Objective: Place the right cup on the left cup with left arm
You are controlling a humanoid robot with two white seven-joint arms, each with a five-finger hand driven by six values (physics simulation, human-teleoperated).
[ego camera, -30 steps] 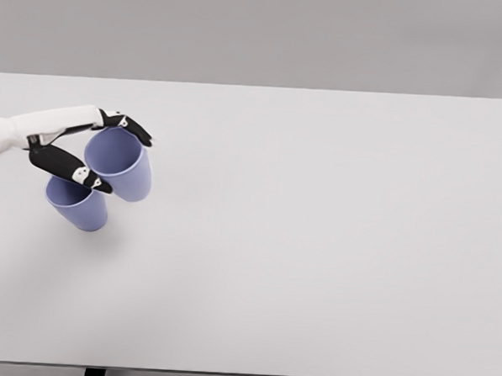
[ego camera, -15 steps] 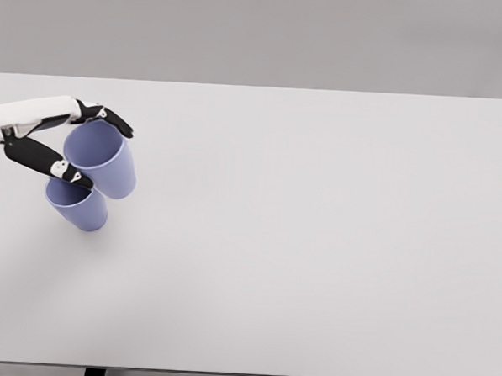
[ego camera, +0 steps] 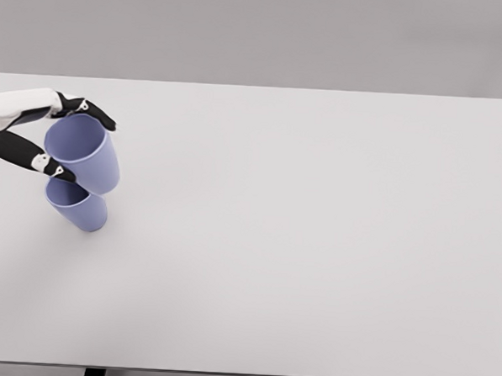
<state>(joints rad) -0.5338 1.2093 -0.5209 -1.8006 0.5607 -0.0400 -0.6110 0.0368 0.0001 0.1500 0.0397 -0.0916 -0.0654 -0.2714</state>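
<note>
Left hand (ego camera: 47, 135) comes in from the left edge, fingers wrapped around the rim end of the carried cup (ego camera: 84, 152): one dark finger across the far side, another across the near side, so the cup is pinched between them and held clear of the table (ego camera: 315, 242). Mouth stays open and faces up, which keeps it the right way round for nesting.

Carried cup sits just above and slightly right of the standing cup (ego camera: 77, 206); its base overlaps the other's rim in this view. Can't tell if they're touching or if there's a gap.

Grip is high on the wall, leaving the bottom free to drop in. My read: nearly lined up, needs a small shift left, then lower and release. Risk is clipping the rim and tipping the lower cup.

Right arm isn't visible.
</note>
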